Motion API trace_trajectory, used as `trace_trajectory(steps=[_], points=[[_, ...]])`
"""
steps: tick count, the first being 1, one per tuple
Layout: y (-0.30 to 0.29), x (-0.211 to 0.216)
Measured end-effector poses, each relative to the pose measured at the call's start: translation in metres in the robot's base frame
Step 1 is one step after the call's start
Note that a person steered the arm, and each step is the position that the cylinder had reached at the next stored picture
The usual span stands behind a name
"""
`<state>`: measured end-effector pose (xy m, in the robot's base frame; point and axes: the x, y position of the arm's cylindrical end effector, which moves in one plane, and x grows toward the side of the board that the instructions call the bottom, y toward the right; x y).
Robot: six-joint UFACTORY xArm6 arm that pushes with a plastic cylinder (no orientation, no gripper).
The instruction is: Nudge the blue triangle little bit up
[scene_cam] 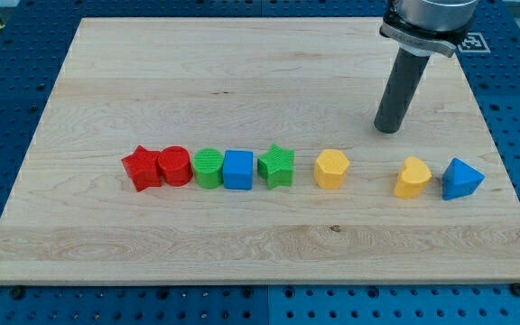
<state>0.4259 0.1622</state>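
My tip (387,129) stood above-left of the blue triangle (461,179) at the row's right end, so it needed to circle beneath it, avoiding the yellow block (413,178), then press gently upward

Straight dark rod (401,88) under a grey metal collar (420,36).

The blue triangle (461,179) is seen lying flat on the wooden board (242,81), far out toward the view's right and low of centre, at the right-hand end of the row of blocks. It is shown as a solid, bright blue wedge with one corner aimed to the view's right, its upper face lit paler than its sides. Clear wood is seen all round it.
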Motion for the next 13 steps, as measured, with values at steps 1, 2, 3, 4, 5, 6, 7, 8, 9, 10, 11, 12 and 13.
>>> trace_trajectory(steps=[1, 2, 3, 4, 5, 6, 7, 8, 9, 10, 11, 12, 13], points=[[0.000, 0.001], [0.000, 0.001], [-0.008, 0.011], [-0.042, 0.016], [-0.067, 0.012], [-0.069, 0.012], [-0.118, 0.009], [-0.180, 0.006], [-0.244, 0.001], [-0.307, 0.001], [-0.369, 0.001], [-0.401, 0.024], [-0.398, 0.080]])
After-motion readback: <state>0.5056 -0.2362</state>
